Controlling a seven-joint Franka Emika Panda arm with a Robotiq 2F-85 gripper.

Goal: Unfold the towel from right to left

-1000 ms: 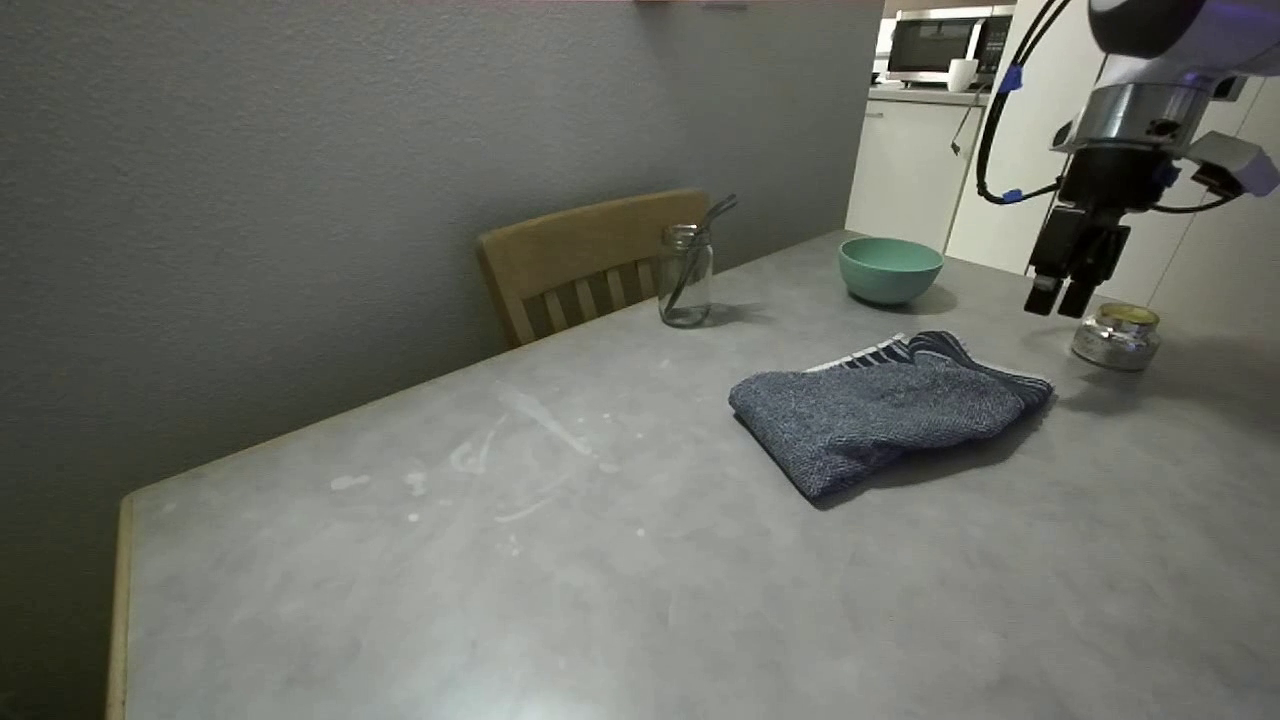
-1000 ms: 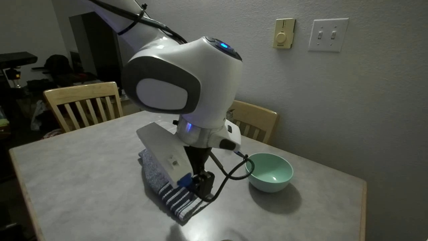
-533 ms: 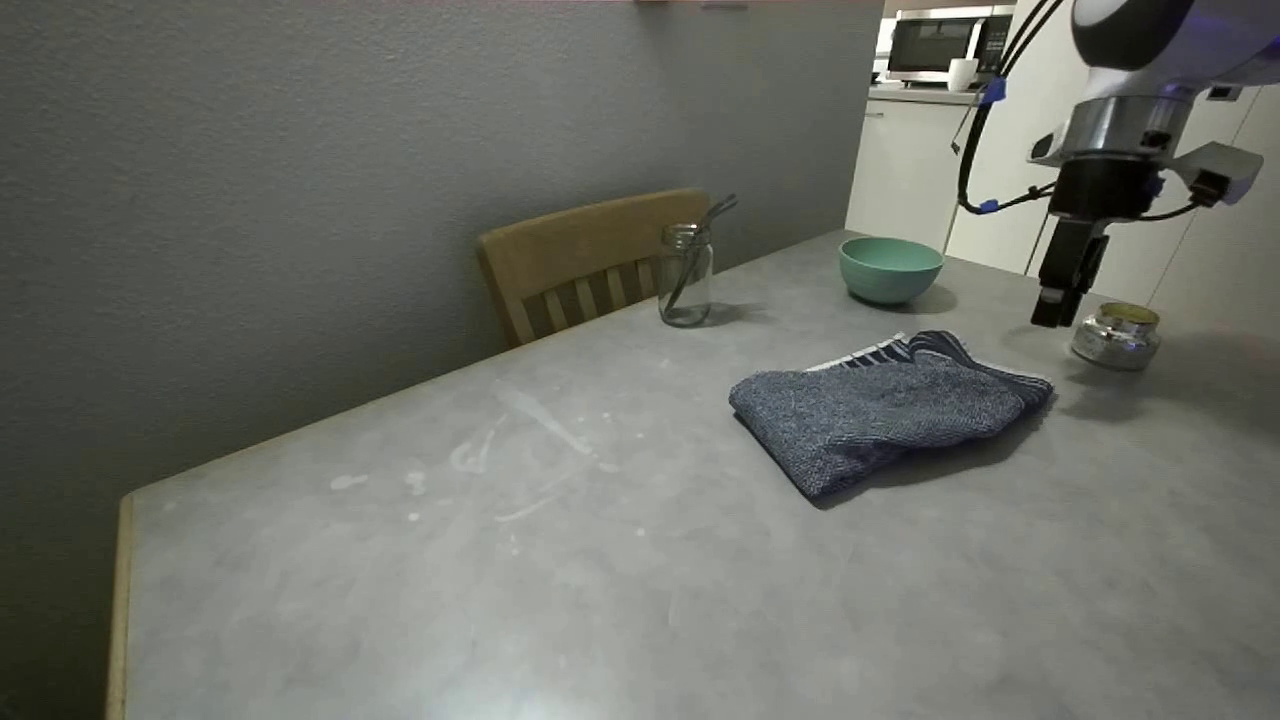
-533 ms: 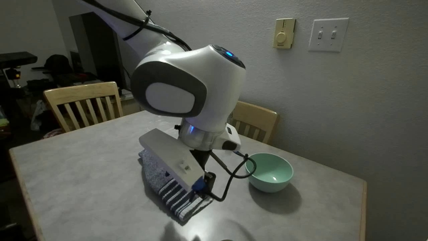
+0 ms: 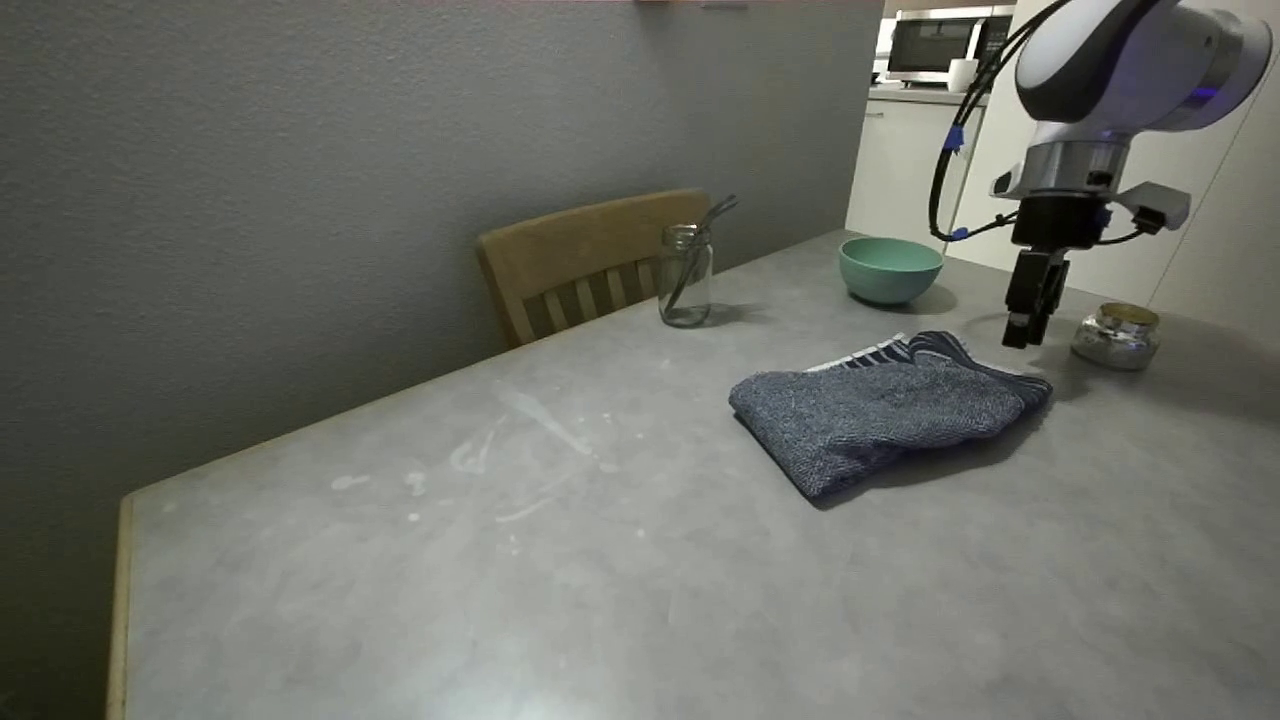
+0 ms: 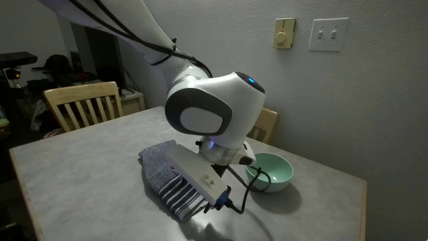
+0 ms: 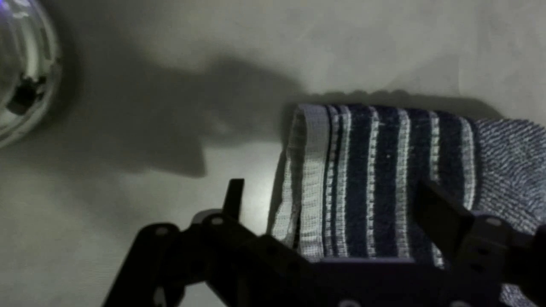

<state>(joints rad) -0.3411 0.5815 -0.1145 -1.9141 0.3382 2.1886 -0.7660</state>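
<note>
The towel [image 5: 890, 405] is a dark blue-grey cloth lying folded on the table. Its white-striped short end shows in an exterior view [image 6: 182, 197], partly hidden by the arm, and in the wrist view [image 7: 388, 157]. My gripper [image 5: 1022, 335] is above the table close to the towel's striped end. In the wrist view the gripper [image 7: 330, 185] is open and empty. One finger is over bare table just outside the white edge; the other is over the dark stripes. The folded end shows two layers with a small gap between them. The fingers appear above the cloth, not closed on it.
A silver jar [image 5: 1117, 337] stands close to the gripper and shows at the wrist view's left edge [image 7: 25, 72]. A teal bowl [image 5: 890, 270] stands behind the towel. A glass jar with straws [image 5: 686, 280] stands near the table's wall-side edge, by a wooden chair [image 5: 590, 240].
My gripper has moved down and toward the towel's striped end. Its fingers, seen apart earlier in an exterior view, now nearly line up there. The towel has not visibly moved.
</note>
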